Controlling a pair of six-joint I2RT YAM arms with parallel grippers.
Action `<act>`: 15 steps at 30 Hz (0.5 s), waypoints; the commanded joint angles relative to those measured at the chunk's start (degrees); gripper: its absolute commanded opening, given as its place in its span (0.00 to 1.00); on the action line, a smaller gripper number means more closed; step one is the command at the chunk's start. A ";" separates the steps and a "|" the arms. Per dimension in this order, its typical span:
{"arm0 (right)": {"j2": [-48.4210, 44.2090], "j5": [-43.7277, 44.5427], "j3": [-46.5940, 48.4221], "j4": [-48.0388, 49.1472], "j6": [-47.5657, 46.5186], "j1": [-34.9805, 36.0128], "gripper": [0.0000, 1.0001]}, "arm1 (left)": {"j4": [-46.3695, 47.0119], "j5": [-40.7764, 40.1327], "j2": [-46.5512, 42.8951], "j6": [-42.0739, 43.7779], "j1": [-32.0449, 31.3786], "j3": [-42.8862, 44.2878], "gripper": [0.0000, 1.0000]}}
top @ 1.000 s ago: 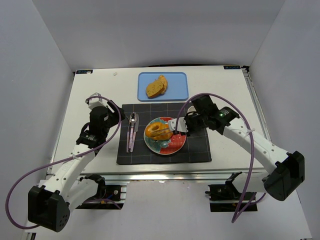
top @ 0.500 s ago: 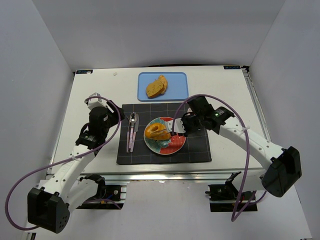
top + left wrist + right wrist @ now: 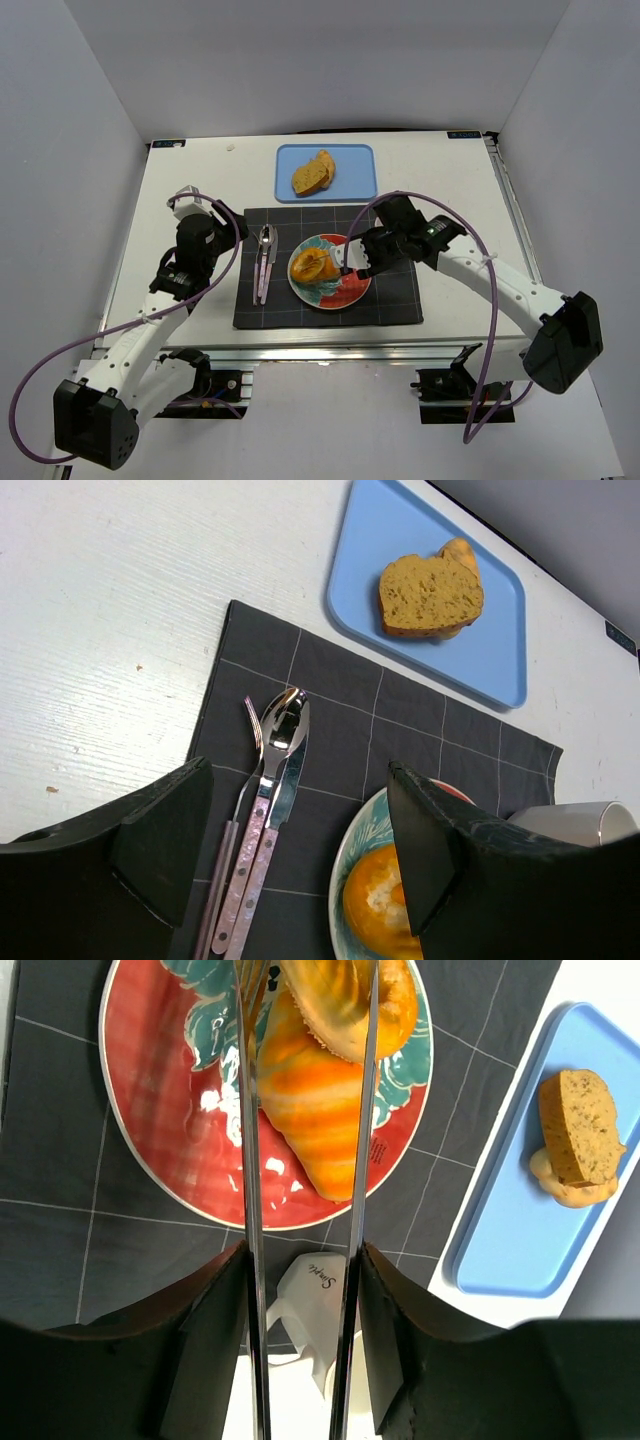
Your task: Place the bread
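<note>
Orange-brown bread (image 3: pixel 311 266) lies on the red and teal plate (image 3: pixel 350 290) on the dark placemat. In the right wrist view the bread (image 3: pixel 315 1110) lies between the two metal arms of the tongs (image 3: pixel 248 1160), on the plate (image 3: pixel 160 1090). My right gripper (image 3: pixel 362 255) (image 3: pixel 300 1290) is partly open, holding the tongs, just right of the plate. My left gripper (image 3: pixel 228 225) (image 3: pixel 300 850) is open and empty, above the placemat's left part near the cutlery. Part of the bread (image 3: pixel 385 905) shows there too.
A blue tray (image 3: pixel 350 160) with bread slices (image 3: pixel 313 173) sits behind the placemat (image 3: pixel 395 300). A spoon, fork and knife (image 3: pixel 265 262) lie left of the plate. A white cup (image 3: pixel 315 1300) stands under my right gripper, by the plate's right side.
My right gripper with the tongs has shifted slightly left and down over the plate, and the bread now sits lower and flatter on it. The left arm has barely moved.
</note>
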 commanded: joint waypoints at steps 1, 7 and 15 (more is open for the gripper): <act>-2.70 -1.18 0.90 0.35 0.80 0.23 0.51 | 0.07 -0.71 -0.79 -0.10 -0.06 -0.40 0.80; -4.90 -3.19 4.05 -0.09 4.49 0.23 0.51 | -0.01 -0.54 -0.09 0.16 -0.06 0.56 0.80; -7.28 -4.08 10.03 4.02 16.51 -1.70 0.22 | 0.33 -0.10 0.53 0.25 -0.06 1.62 0.79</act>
